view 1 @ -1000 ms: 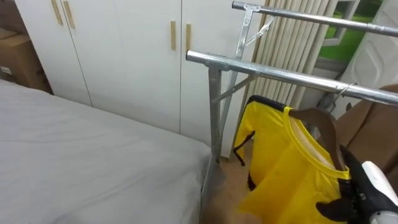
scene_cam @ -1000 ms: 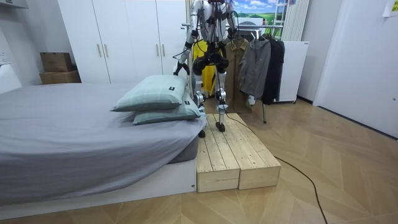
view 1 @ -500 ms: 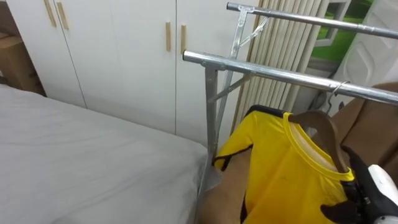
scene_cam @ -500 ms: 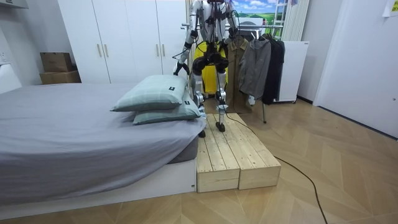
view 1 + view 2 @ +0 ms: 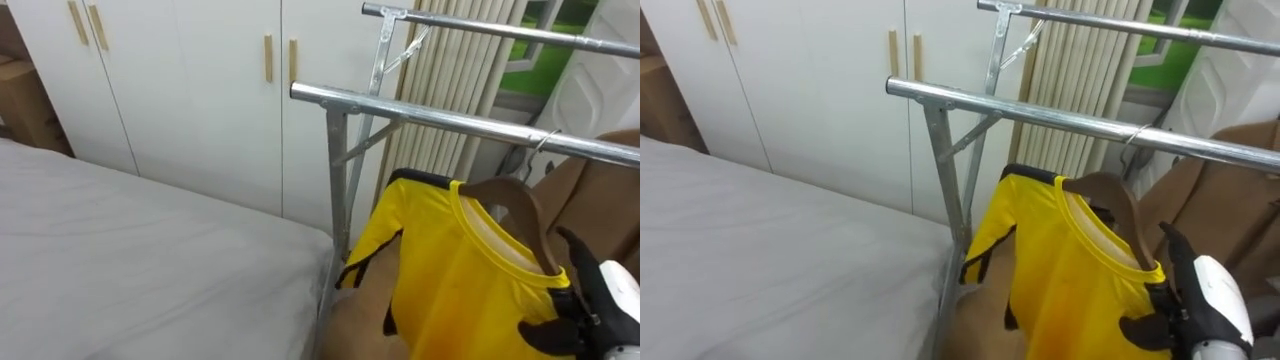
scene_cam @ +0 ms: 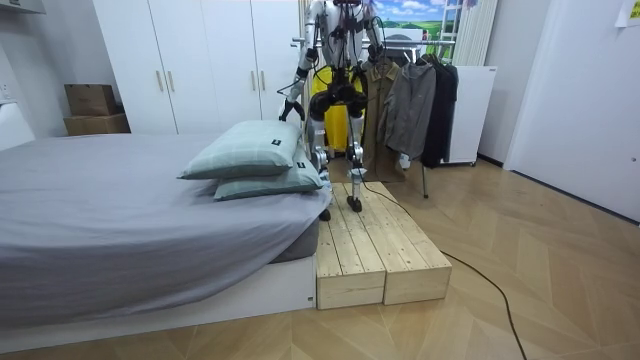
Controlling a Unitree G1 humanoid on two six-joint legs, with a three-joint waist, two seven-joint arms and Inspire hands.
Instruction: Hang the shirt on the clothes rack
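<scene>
The yellow shirt [image 5: 450, 270] hangs on a wooden hanger [image 5: 512, 198] hooked over the metal rail [image 5: 430, 115] of the clothes rack, beside the bed [image 5: 150, 260]. The right robot hand [image 5: 600, 305] is open beside the shirt's shoulder. The left robot hand [image 6: 286, 110] hangs low, and it is open.

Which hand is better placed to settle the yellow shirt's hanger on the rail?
Right. The right hand is open beside the yellow shirt at its hanger, just under the rail; the left hand hangs by the bed.
</scene>
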